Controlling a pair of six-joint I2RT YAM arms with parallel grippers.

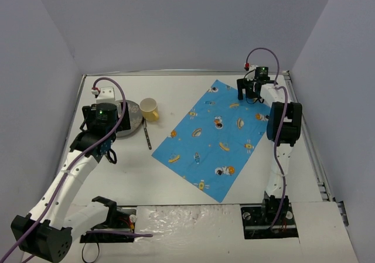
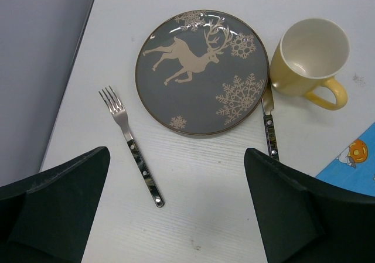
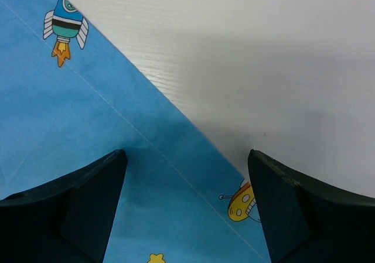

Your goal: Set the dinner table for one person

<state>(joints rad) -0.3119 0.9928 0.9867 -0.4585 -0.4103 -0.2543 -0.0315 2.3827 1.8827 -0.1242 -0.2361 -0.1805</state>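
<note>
The white dinner table (image 1: 187,93) carries a blue cartoon-printed cloth (image 1: 214,137) lying at an angle right of centre. On the left are a grey reindeer plate (image 2: 202,72), a yellow mug (image 2: 310,61), a fork (image 2: 132,149) left of the plate and a knife (image 2: 269,128) at its right edge. My left gripper (image 2: 176,216) hangs open above bare table just short of the plate, holding nothing. My right gripper (image 3: 187,216) is open over the cloth's (image 3: 88,128) far edge, one finger above cloth and the other near the bare table (image 3: 263,52).
A small white block (image 1: 106,91) with a red-tipped cable is part of my left arm's wrist. Grey walls close in the table on three sides. A metal rim (image 1: 316,152) runs along the right edge. The left arm hides part of the plate (image 1: 133,113) from above.
</note>
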